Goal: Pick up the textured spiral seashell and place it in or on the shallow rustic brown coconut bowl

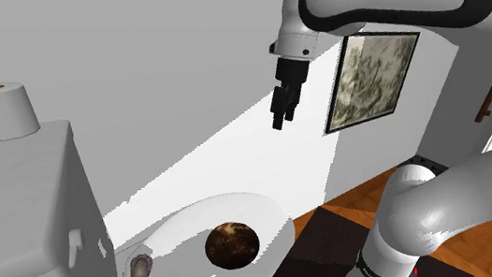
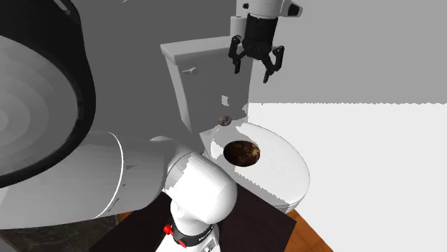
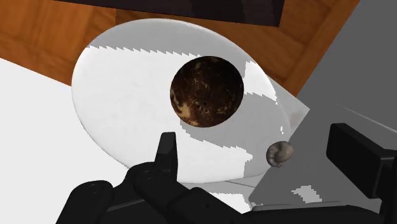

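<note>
A small grey-brown spiral seashell [image 1: 140, 269] [image 2: 225, 120] [image 3: 279, 153] lies at the back of the white toilet lid [image 1: 181, 232] [image 2: 283, 168] [image 3: 124, 95], close to the tank. The dark brown mottled coconut bowl [image 1: 233, 244] [image 2: 241, 152] [image 3: 207, 92] sits near the lid's middle, a short way from the shell. My black gripper [image 1: 282, 118] [image 2: 251, 71] [image 3: 254, 135] hangs open high above the lid, holding nothing. In the wrist view the shell lies just inside one finger [image 3: 356, 149] and the bowl lies beyond the fingertips.
The grey toilet tank [image 1: 16, 204] [image 2: 204, 79] rises behind the lid, with a paper roll [image 1: 2, 109] on top. A framed picture [image 1: 369, 77] hangs on the wall. A dark mat [image 1: 326, 247] [image 3: 191, 9] lies on the wooden floor [image 3: 38, 38].
</note>
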You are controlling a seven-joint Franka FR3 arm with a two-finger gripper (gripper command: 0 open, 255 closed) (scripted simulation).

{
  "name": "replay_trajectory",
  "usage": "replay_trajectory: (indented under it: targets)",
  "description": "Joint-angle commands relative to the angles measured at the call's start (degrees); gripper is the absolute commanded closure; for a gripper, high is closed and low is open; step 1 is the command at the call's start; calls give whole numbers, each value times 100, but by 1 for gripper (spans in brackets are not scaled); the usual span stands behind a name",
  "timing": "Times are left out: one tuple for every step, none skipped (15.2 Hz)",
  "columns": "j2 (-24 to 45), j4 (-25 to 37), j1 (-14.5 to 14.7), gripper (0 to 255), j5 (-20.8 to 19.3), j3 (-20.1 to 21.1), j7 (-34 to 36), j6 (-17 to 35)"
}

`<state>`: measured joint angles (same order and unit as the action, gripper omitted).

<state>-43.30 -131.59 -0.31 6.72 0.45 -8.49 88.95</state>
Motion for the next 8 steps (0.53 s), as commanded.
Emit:
replay_trajectory:
  targets:
    - [0, 0, 0, 0, 0, 0, 0, 0]
    - [82, -75, 11, 0, 55, 99, 121, 155]
    - [172, -142, 23, 0, 108, 197, 241, 311]
    - [271, -201, 34, 0, 160, 296, 361, 467]
    - [378, -252, 47, 0, 208, 393, 480, 625]
    - [494, -295, 60, 0, 253, 489, 599, 783]
    - [618, -330, 72, 0, 296, 585, 717, 941]
    - [750, -356, 82, 0, 336, 681, 835, 1099]
